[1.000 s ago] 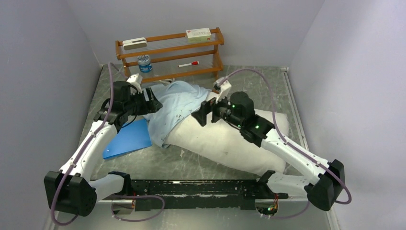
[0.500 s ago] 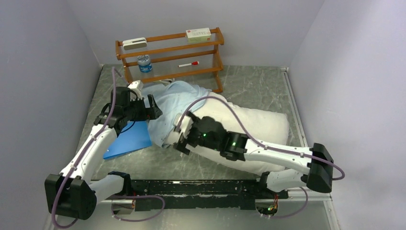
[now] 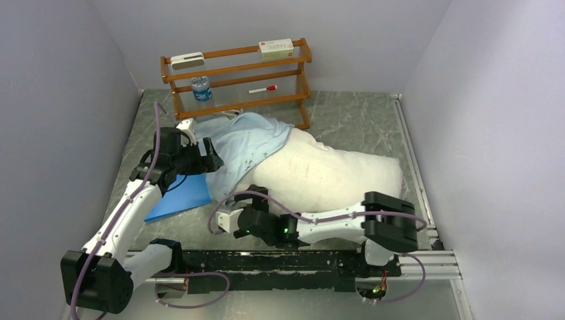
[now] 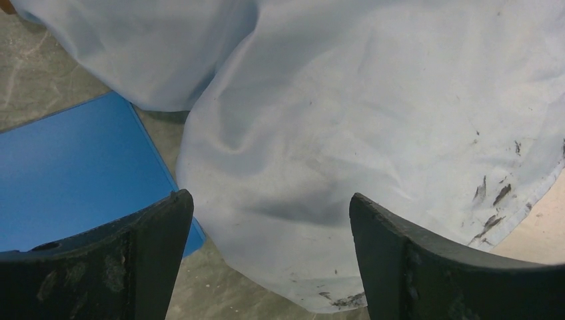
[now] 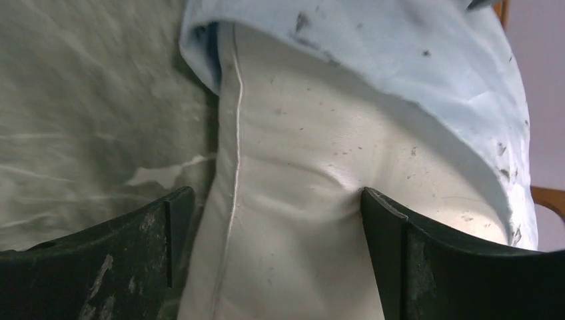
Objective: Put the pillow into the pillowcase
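Plump pillow (image 5: 286, 233), seam clear only from right wrist; wrinkly smudged pillowcase (image 4: 373, 120) caps it. Left hand (image 4: 268, 200), right hand (image 5: 276, 193) agape, empty.

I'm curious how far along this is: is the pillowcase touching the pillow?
Touching. The right wrist view shows the pillowcase lying directly over the pillow's upper end, its hem resting on the white surface. The top view agrees.

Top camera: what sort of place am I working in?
Likely a robot test cell, not a bedroom: plain walls box in a marbled tabletop, a black mounting rail lines its near edge, and a wooden rack stands at the back.
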Available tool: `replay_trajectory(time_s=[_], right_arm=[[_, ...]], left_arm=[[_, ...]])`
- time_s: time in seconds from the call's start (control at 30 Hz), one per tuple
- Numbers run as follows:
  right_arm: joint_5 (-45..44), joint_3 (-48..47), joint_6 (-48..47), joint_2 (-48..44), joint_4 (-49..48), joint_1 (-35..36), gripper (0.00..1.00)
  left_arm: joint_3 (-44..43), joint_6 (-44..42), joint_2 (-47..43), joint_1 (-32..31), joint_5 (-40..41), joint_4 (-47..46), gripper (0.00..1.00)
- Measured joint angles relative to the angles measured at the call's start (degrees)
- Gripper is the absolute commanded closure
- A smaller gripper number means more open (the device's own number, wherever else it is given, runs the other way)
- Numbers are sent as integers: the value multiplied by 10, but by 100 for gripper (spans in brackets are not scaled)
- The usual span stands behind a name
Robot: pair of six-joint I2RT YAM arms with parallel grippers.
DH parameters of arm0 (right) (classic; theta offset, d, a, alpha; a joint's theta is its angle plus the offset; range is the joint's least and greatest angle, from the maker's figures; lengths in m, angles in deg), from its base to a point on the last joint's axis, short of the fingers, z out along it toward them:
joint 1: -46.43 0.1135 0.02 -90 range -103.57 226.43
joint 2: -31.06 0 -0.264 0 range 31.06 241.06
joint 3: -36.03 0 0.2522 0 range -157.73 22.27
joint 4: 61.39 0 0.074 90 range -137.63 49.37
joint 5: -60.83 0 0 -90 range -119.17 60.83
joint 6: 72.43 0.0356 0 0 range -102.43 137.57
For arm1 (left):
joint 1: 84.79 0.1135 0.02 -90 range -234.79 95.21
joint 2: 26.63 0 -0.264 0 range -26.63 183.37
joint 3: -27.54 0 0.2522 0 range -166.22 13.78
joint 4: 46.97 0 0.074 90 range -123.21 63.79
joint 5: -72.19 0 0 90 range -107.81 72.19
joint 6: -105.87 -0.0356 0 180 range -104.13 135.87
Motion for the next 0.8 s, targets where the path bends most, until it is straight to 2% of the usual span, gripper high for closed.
replay_trajectory(time_s=[0.1,0.13,0.2,0.23,0.27,0.4,0.53,0.67,0.8], right_arm=[[-65,26,-49,43,-62,2,15],[-82,33,-62,54,-84,3,27],[-103,40,-78,64,-121,2,78],[-108,41,-80,65,-133,1,91],[-110,40,-74,64,-142,-2,100],[-106,35,-26,48,-150,-24,100],[-97,8,20,35,-118,-31,100],[-65,-20,107,-2,-64,-50,100],[-14,-63,215,-59,-12,-101,100]], left_arm=[[0,0,-1,0,5,3,12],[0,0,-2,0,5,5,13],[0,0,-5,0,7,7,14],[0,0,-7,0,7,9,15],[0,0,-8,0,7,11,17],[-1,0,-15,0,7,21,23],[-10,-2,-30,0,10,37,27],[-61,-4,-45,0,23,56,33],[-134,-2,-80,0,42,66,37]])
